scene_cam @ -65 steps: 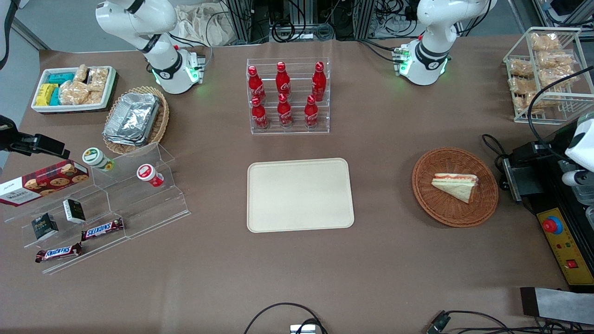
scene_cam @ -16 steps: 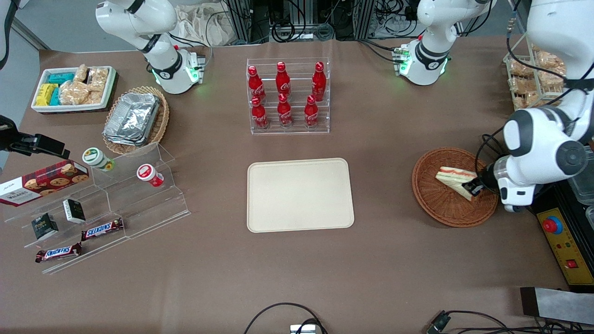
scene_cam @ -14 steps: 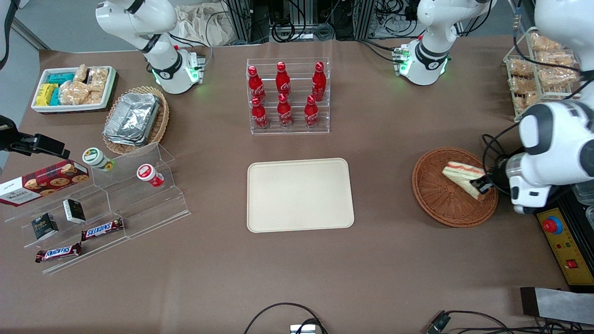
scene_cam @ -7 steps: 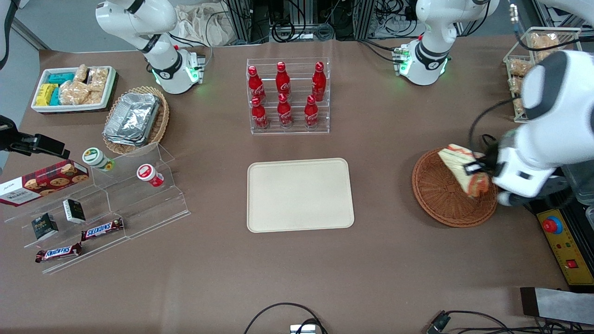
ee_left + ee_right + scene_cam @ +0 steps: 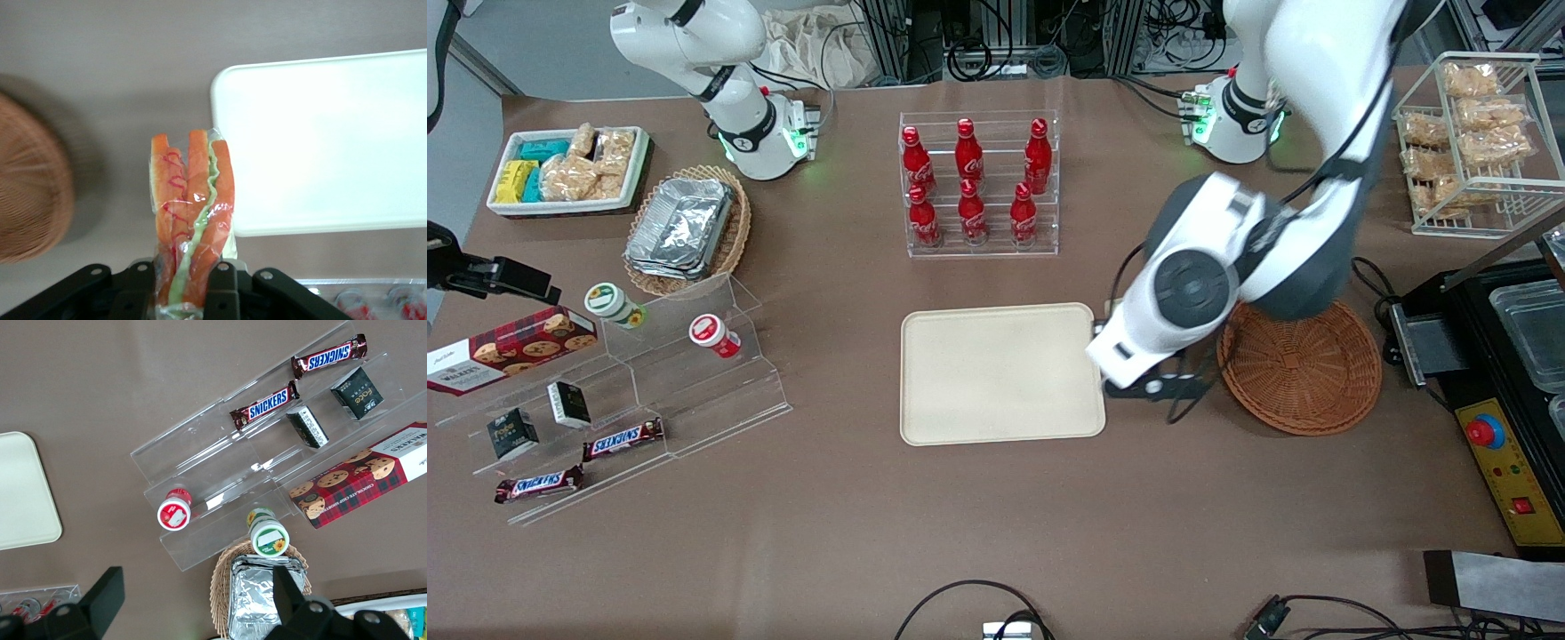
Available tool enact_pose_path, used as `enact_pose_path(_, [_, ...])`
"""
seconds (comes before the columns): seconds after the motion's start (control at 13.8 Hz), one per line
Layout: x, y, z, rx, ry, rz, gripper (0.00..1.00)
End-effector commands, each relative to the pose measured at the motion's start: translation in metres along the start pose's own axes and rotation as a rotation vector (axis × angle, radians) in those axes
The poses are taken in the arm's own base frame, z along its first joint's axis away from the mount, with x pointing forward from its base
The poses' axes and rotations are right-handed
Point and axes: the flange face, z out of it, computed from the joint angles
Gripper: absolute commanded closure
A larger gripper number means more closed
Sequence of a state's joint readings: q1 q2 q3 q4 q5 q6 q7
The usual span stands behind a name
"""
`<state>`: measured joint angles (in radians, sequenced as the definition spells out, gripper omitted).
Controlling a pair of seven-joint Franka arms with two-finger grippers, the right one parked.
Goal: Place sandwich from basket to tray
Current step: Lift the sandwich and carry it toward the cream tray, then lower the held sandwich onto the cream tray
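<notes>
Carrying the sandwich (image 5: pixel 190 220) clamped upright between its fingers (image 5: pixel 223 290), the hand (image 5: pixel 183 293) hung above the bare bench (image 5: pixel 996 533), in the gap between basket and tray. In the wrist view the sandwich stood on edge straight out from the hand, its orange and green filling facing the camera through a clear wrap, with one finger on each bread face. The front camera showed dark parts of the fingers but not the sandwich, since the arm's wrist housing covered it there, so the grip could only be read from the wrist camera. Just ahead of the hand lay the tray (image 5: pixel 996 373), its nearest rounded corner close beside the sandwich's tip but not yet under it; the tray's surface was bare, so nothing had been delivered. On the hand's other side sat the basket (image 5: pixel 1303 373), close by and with nothing left in it. Judged from this, the pickup and the lift out of the basket were done and the carry was roughly half run. What remained was to finish the crossing until the sandwich stood over the tray's middle, bring it down, let go and draw clear. Held on edge as it was, the wedge would probably tip onto a flat face once let go.
</notes>
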<state>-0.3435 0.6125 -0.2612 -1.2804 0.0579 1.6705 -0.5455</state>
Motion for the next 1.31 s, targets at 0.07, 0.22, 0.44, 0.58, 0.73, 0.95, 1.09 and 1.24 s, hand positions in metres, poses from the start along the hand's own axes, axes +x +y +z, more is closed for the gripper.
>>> enact_pose_path(0.07, [0.026,0.025,0.055,-0.036,0.04,-0.01,1.0])
enact_pose_path(0.22, [0.033,0.032,0.087,-0.064,0.072,-0.007,1.0])
enact_pose_path(0.44, [0.03,0.043,0.115,-0.052,0.048,0.009,1.0])
enact_pose_path(0.58, [0.024,0.042,0.139,-0.034,0.018,0.014,1.0])
enact_pose_path(0.73, [0.018,0.04,0.154,-0.017,-0.002,0.018,1.0])
enact_pose_path(0.95, [0.016,0.039,0.155,-0.009,-0.015,0.018,0.01])
enact_pose_path(1.09, [0.016,0.038,0.146,-0.009,-0.005,0.02,0.0])
enact_pose_path(1.24, [0.012,0.028,0.121,0.006,-0.013,0.014,0.0])
